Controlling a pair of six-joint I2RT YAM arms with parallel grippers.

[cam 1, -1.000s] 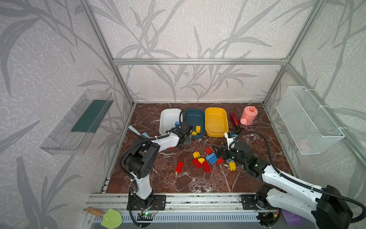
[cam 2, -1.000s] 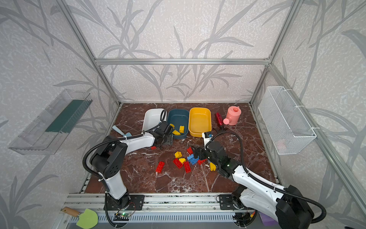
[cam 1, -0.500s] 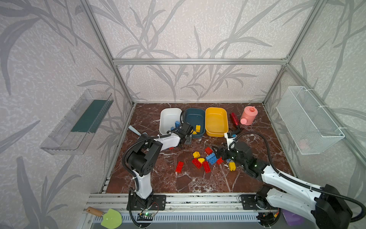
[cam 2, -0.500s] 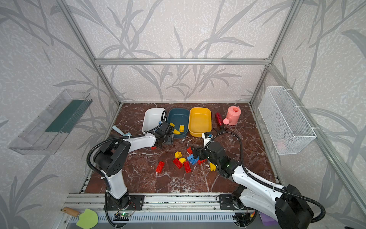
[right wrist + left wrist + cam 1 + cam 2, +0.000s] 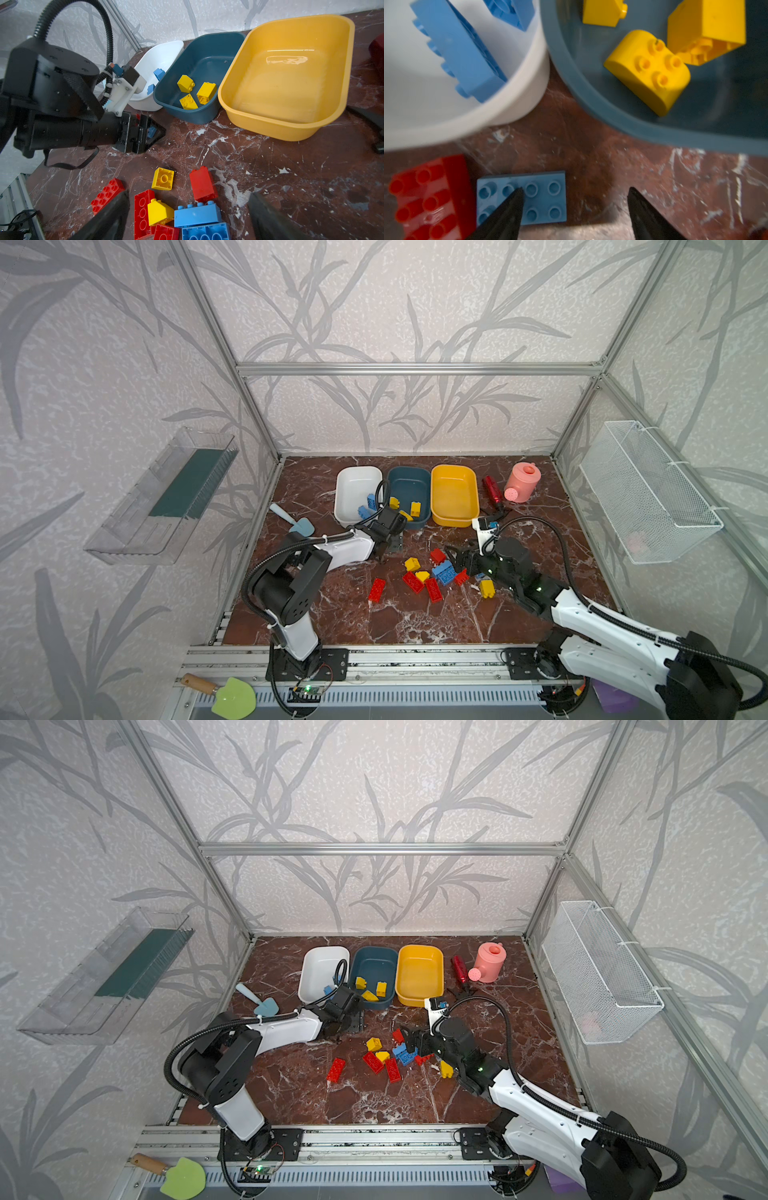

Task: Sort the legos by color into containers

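Loose legos (image 5: 441,573) near three containers (image 5: 409,485)

Walled all round in pale grey textured wallpaper (image 5: 415,302) printed with darker bamboo leaves, in both top views. Framed with aluminium posts (image 5: 224,344) slanting inward from the upper corners, tied across the middle of the frame by a horizontal bar (image 5: 415,369). Floored at lower centre in a dark red-brown marble-look slab (image 5: 374,622), veined and flecked with white. Hung at left of frame with a clear plastic tray (image 5: 124,531), tilted, lined in dark green. Hung at right of frame with a white wire mesh basket (image 5: 648,493). Edged along the bottom with a silver slotted rail (image 5: 415,659). Lit evenly and softly.
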